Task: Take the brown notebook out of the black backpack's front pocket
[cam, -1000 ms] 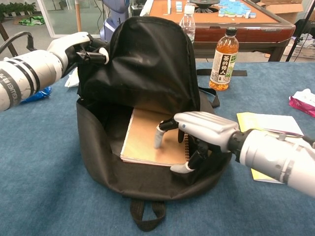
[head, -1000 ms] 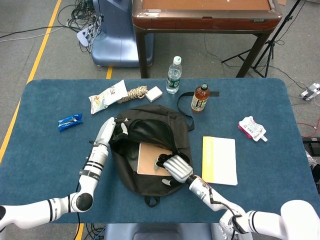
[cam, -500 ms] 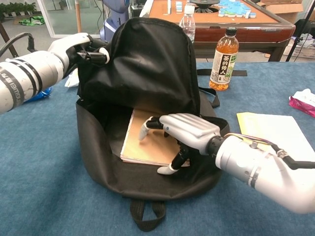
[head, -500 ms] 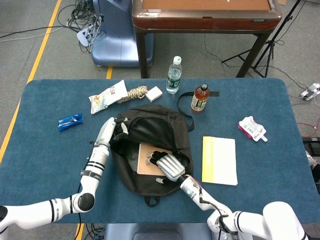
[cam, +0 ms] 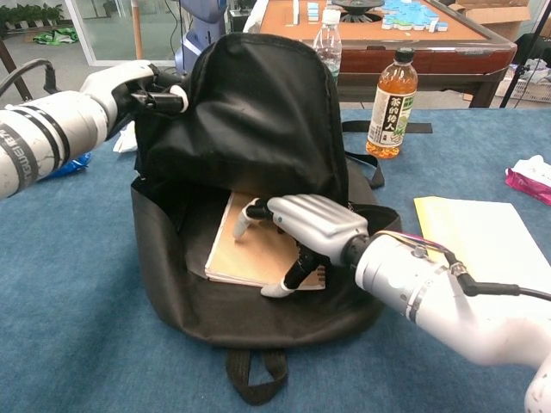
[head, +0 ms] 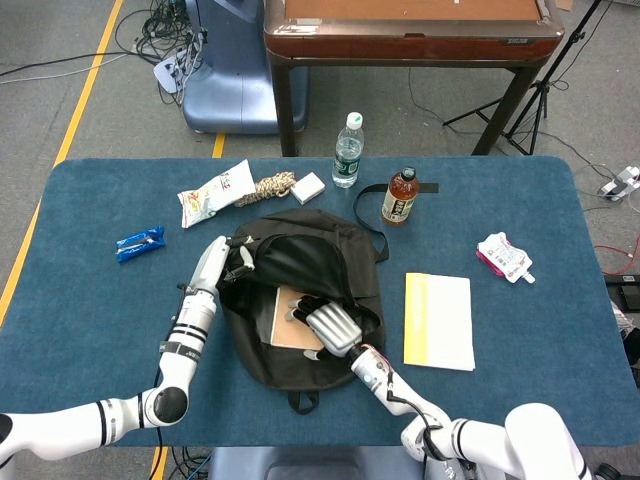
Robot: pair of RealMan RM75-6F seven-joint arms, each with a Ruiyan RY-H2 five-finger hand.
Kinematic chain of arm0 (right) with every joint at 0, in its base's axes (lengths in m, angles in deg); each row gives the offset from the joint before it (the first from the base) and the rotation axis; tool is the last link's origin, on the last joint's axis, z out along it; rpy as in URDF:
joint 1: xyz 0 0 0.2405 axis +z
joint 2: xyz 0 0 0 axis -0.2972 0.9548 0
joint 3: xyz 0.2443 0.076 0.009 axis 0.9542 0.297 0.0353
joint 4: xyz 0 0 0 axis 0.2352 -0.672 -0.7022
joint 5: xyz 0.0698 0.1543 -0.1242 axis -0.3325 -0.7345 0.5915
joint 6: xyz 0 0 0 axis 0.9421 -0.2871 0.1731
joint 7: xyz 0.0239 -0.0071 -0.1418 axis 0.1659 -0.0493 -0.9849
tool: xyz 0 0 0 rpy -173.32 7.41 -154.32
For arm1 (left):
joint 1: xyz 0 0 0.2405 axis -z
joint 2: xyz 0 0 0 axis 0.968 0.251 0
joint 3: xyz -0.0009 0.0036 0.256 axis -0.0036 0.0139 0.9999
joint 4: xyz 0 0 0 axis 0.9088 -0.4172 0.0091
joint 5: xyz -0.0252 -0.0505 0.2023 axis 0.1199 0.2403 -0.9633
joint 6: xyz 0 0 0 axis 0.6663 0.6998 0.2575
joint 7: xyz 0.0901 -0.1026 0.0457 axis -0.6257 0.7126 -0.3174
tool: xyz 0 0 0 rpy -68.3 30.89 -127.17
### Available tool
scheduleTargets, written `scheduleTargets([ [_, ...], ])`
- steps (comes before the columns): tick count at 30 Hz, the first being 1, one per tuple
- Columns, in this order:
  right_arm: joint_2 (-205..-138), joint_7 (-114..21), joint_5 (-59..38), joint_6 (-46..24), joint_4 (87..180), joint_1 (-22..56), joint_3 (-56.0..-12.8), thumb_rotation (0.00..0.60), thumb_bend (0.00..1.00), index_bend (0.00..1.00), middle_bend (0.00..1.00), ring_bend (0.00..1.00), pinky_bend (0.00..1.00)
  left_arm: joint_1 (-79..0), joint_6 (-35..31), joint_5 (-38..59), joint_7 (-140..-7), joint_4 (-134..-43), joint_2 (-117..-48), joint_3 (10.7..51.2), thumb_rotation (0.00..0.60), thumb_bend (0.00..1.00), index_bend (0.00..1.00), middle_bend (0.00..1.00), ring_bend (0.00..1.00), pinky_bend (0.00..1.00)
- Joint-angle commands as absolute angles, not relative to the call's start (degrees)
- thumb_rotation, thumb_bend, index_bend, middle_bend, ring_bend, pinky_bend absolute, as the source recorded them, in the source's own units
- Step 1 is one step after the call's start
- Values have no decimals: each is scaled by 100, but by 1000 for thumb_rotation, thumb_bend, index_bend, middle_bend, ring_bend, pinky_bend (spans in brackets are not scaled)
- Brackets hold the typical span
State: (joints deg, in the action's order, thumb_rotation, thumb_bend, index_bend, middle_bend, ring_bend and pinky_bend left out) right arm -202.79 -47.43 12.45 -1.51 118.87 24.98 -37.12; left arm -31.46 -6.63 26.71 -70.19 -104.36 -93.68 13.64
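The black backpack point(head: 300, 255) point(cam: 258, 112) lies mid-table with its front pocket gaping toward me. My left hand point(head: 235, 258) point(cam: 129, 82) grips the pocket's upper flap at its left side and holds it raised. Inside the pocket the brown notebook point(head: 285, 320) point(cam: 245, 254) lies flat, its far end hidden under the flap. My right hand point(head: 330, 325) point(cam: 306, 228) is inside the pocket over the notebook's right half. Its fingertips point(cam: 244, 219) touch the cover, and its thumb lies along the near edge. The fingers are spread, not closed round the book.
A yellow-and-white booklet point(head: 438, 320) point(cam: 482, 228) lies right of the backpack. Behind it stand a tea bottle point(head: 400, 197) point(cam: 389, 103) and a water bottle point(head: 347, 150). A snack bag point(head: 215, 192), rope point(head: 270, 186), blue wrapper point(head: 139, 242) and pink pouch point(head: 505, 257) lie around.
My right hand has slid left and deeper into the pocket, across the notebook's cover. The notebook has shifted slightly left. The left hand still holds the flap up.
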Motion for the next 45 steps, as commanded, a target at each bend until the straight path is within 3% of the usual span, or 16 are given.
scheduleTargets([
  [1, -20334, -4751, 1229, -125, 11807, 2539, -3714, 600, 151, 293, 180, 147, 296, -3153, -679, 2693, -7018, -10444, -9366, 1359, 505, 737, 588, 473, 378, 182],
  [9, -20457, -4825, 1193, -132, 11572, 2605, -3696, 600, 168, 293, 180, 147, 295, -3175, -693, 2692, -7022, -10464, -9349, 1360, 507, 737, 583, 467, 371, 182],
  [19, -20579, -4884, 1266, -221, 11262, 2679, -3734, 600, 465, 293, 211, 147, 296, -3200, -752, 2725, -6990, -10455, -9332, 1355, 504, 737, 577, 455, 358, 182],
  [26, -20638, -4854, 1332, -357, 11067, 2719, -3731, 600, 567, 293, 239, 150, 295, -3212, -774, 2721, -6962, -10451, -9312, 1340, 507, 737, 576, 451, 356, 182],
  [40, -20589, -4907, 1400, -529, 10989, 2783, -3712, 600, 616, 306, 259, 168, 295, -3210, -828, 2731, -6929, -10404, -9326, 1339, 505, 737, 566, 437, 345, 182],
  [45, -20578, -5006, 1540, -753, 10908, 2819, -3726, 600, 616, 411, 301, 207, 296, -3201, -827, 2730, -6918, -10379, -9315, 1305, 505, 737, 562, 434, 341, 182],
])
